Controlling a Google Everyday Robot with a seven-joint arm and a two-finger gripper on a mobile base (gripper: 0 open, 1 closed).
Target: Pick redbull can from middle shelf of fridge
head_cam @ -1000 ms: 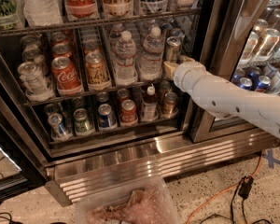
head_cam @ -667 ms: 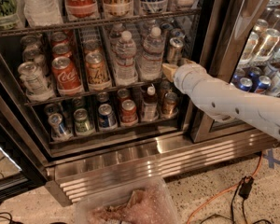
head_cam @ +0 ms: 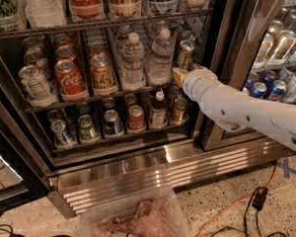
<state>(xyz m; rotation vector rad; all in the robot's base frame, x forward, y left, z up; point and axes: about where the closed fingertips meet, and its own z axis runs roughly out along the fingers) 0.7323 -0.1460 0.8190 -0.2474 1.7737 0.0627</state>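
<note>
The fridge (head_cam: 138, 179) stands open in front of me. On the middle shelf (head_cam: 89, 98), the redbull can (head_cam: 186, 53) stands upright at the far right, behind the front row. My gripper (head_cam: 179, 76) sits at the end of the white arm (head_cam: 237, 107), which reaches in from the right. The gripper is at the shelf's right end, just below and in front of the redbull can, next to a water bottle (head_cam: 161, 58). I cannot tell whether it touches the can.
The middle shelf also holds a red Coca-Cola can (head_cam: 69, 78), an orange can (head_cam: 102, 73), a silver can (head_cam: 34, 83) and another water bottle (head_cam: 133, 58). Small cans fill the lower shelf (head_cam: 113, 125). A glass door (head_cam: 281, 58) stands at right. A plastic bin (head_cam: 138, 218) and orange cable (head_cam: 227, 211) lie on the floor.
The gripper has stayed at the right end of the middle shelf, shifting only slightly. Nothing on the shelves has moved.
</note>
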